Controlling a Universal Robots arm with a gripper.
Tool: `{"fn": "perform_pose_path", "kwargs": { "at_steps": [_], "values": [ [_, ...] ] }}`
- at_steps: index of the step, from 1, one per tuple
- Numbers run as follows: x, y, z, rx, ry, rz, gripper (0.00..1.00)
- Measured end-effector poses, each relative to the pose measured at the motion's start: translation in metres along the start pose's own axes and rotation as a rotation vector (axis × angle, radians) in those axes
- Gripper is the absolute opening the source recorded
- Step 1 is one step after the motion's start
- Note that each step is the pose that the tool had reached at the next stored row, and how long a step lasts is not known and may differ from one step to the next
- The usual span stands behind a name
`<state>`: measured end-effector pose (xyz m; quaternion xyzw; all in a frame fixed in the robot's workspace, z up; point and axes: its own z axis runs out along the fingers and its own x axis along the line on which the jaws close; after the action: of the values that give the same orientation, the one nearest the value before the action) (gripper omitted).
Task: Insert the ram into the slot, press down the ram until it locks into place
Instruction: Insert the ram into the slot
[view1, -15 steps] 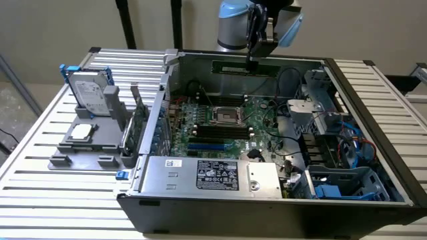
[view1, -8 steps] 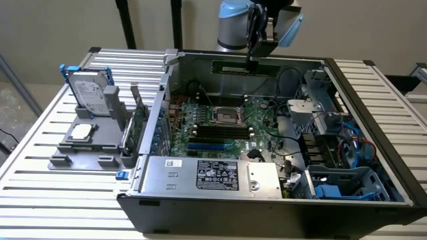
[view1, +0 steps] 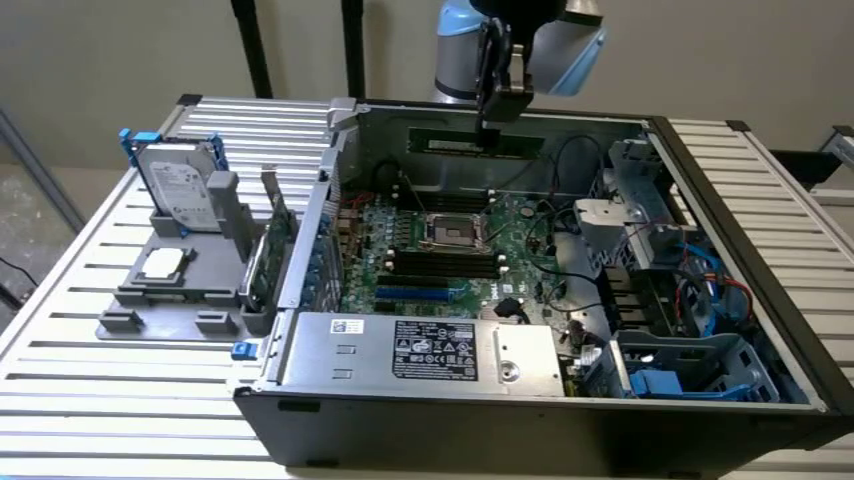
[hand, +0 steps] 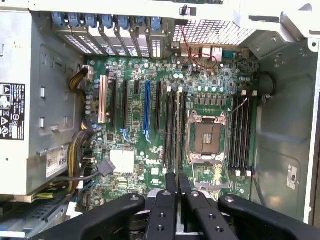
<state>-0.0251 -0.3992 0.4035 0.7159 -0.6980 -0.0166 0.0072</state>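
Green ram (view1: 454, 143) hangs level right under the gripper (view1: 491, 120). The two dark fingers are pinched together on its top edge, as far as I can make out. It's up high by the far wall of the open PC case (view1: 534, 440), well apart from the motherboard (view1: 514, 240) below.

The slot (view1: 441, 265) is one of a row of alike long black ones next to the square CPU socket (view1: 451, 232) (can't tell which of them is the one). They all look bare, and the ram is nowhere near touching any of them. In the wrist view the closed fingers point straight down at that bank of black slots beside the socket.

Other stuff around:
- a shorter blue slot (view1: 420, 293) sits just beside the black row
- black cables (view1: 561, 215) loop over the board on the exterior view's right of the socket
- a silver power supply (view1: 420, 350) with a label fills the near end of the case
- a bluish drive cage (view1: 694, 365) sits at the near corner on the exterior view's right

Outside the case, on the exterior view's left, there's a grey holder (view1: 134, 295) with a hard drive (view1: 180, 190) standing in it and a small square chip (view1: 163, 262) lying flat.

Everything rests on a slatted metal table (view1: 67, 340), with a plain beige wall (view1: 107, 50) behind.
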Motion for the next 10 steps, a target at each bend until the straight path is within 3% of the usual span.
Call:
{"fn": "perform_pose_path", "kwargs": {
  "at_steps": [10],
  "values": [
    [-0.01, 0.0178, 0.016, 0.0168, 0.009, 0.001, 0.13]
  ]
}}
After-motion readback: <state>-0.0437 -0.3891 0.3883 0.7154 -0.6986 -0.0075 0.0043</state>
